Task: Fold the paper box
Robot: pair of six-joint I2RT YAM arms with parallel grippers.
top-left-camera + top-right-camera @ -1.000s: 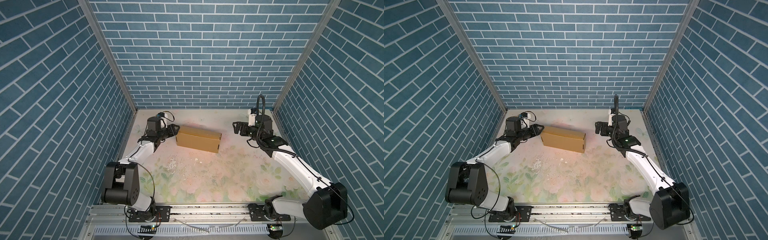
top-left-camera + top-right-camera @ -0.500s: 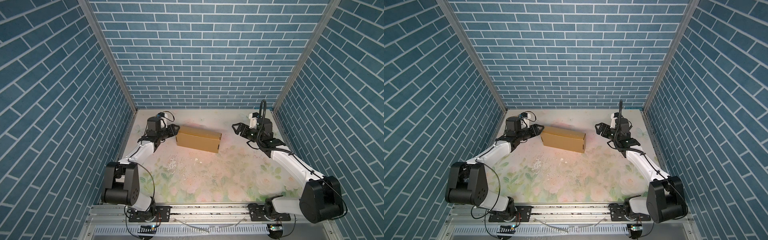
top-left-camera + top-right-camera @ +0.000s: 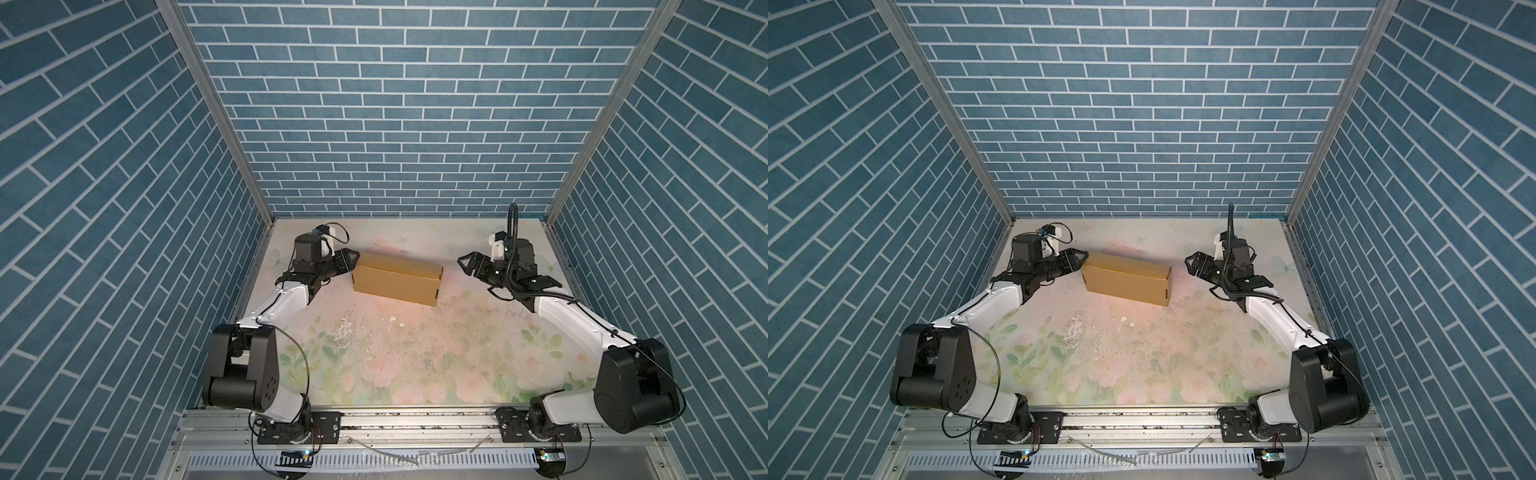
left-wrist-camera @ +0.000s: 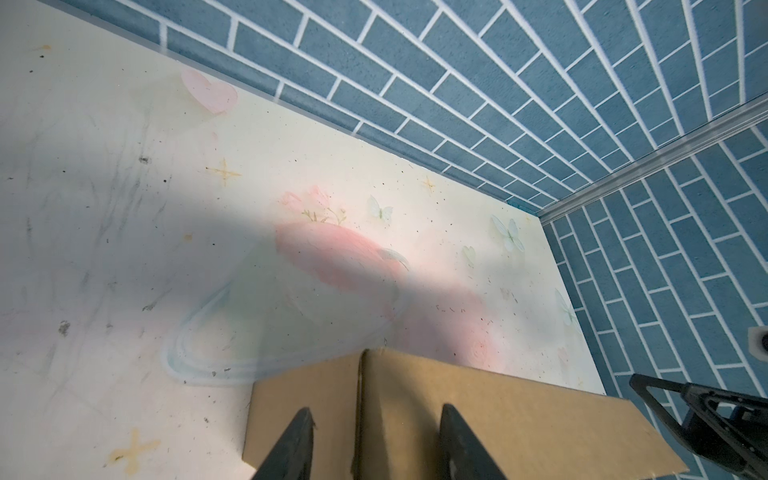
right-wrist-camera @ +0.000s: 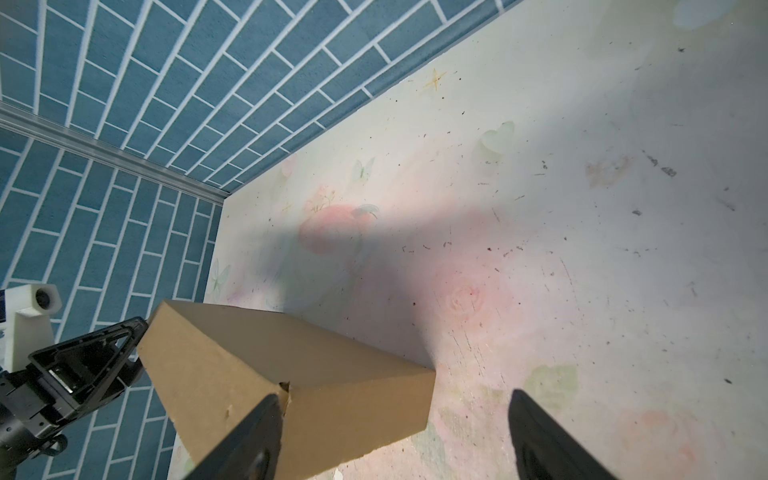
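The paper box (image 3: pixel 397 278) (image 3: pixel 1127 279) is a closed plain brown cardboard block lying at the back middle of the table, slightly askew. My left gripper (image 3: pixel 350 261) (image 3: pixel 1079 258) sits at its left end. In the left wrist view its fingers (image 4: pixel 376 409) stand apart in front of the box (image 4: pixel 478 415), with one box corner edge between them; I cannot tell if they touch it. My right gripper (image 3: pixel 467 264) (image 3: pixel 1194 266) hovers open a short way off the box's right end, holding nothing. The right wrist view shows its jaws (image 5: pixel 394 395) wide apart and the box (image 5: pixel 249 357) beyond one finger.
The floral table mat (image 3: pixel 415 365) has scuffs and small white scraps (image 3: pixel 345 328) in the middle. Blue brick walls close in the back and both sides, near both wrists. A metal rail (image 3: pixel 415 419) with both arm bases runs along the front.
The right arm has changed pose: its gripper dipped a little lower and its jaws narrowed slightly, still clear of the box. The left arm and the box have not moved.
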